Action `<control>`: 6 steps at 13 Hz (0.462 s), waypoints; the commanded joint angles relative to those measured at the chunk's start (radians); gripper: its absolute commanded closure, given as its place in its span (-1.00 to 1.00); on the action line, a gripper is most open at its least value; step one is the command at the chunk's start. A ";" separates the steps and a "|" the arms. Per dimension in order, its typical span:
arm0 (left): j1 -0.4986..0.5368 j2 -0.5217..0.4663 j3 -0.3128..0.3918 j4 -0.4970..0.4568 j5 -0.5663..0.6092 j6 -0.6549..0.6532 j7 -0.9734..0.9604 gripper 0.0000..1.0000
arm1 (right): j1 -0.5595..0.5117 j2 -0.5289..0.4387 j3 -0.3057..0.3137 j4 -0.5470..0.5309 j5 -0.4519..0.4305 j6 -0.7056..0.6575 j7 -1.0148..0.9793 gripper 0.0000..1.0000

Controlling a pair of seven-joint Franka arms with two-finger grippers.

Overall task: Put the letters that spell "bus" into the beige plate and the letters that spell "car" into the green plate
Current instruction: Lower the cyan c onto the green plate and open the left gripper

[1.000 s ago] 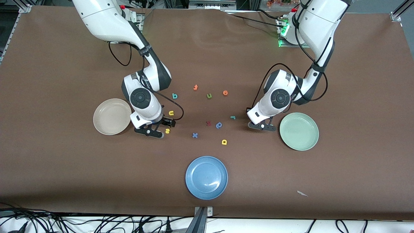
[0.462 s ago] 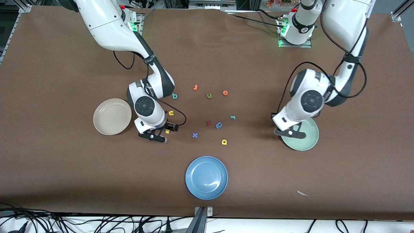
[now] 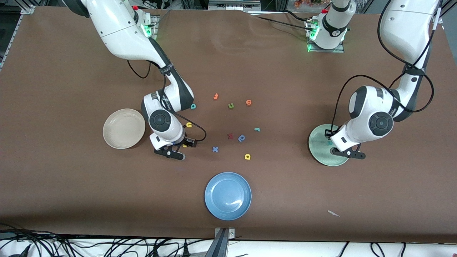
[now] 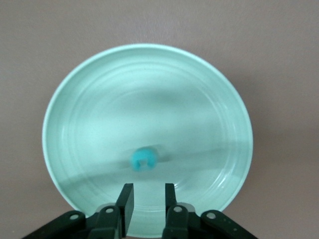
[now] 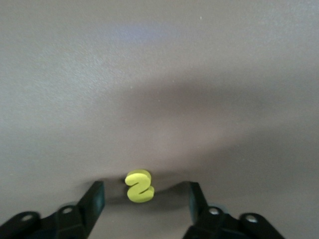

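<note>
The small teal foam "c" [image 4: 143,159] lies loose in the round pale mint-green shallow plate [image 3: 317,151] at the left arm's end of the brown table [image 3: 71,178]. The left tool [image 4: 145,199] hovers just over it with its black fingers [image 4: 125,199] slightly apart, gripping nothing.

The tiny yellow foam "s" [image 5: 139,186] lies flat on the table between the spread fingers [image 5: 94,199] of the right tool [image 5: 144,201], which stands released around it without touching it. This spot is just beside the round cream-beige shallow plate [image 3: 123,128].

The yellow foam "u" [image 3: 189,125] rests close by, farther from the front camera, and the teal foam "b" [image 3: 193,106] farther again. Toward the middle of the table lie the teal foam "r" [image 3: 256,129] and, nearer the camera, the yellow foam "a" [image 3: 247,156]. A round blue plate [image 3: 227,195] sits nearest the camera.
</note>
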 commanded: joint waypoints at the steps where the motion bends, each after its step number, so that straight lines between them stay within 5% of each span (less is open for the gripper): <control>1: -0.018 -0.004 -0.016 0.009 0.016 -0.011 -0.006 -1.00 | -0.001 0.018 -0.002 0.033 0.033 -0.014 -0.033 -0.32; 6: -0.044 -0.038 -0.183 0.012 0.002 -0.013 -0.268 -1.00 | -0.003 0.029 -0.002 0.033 0.035 -0.011 -0.055 -0.06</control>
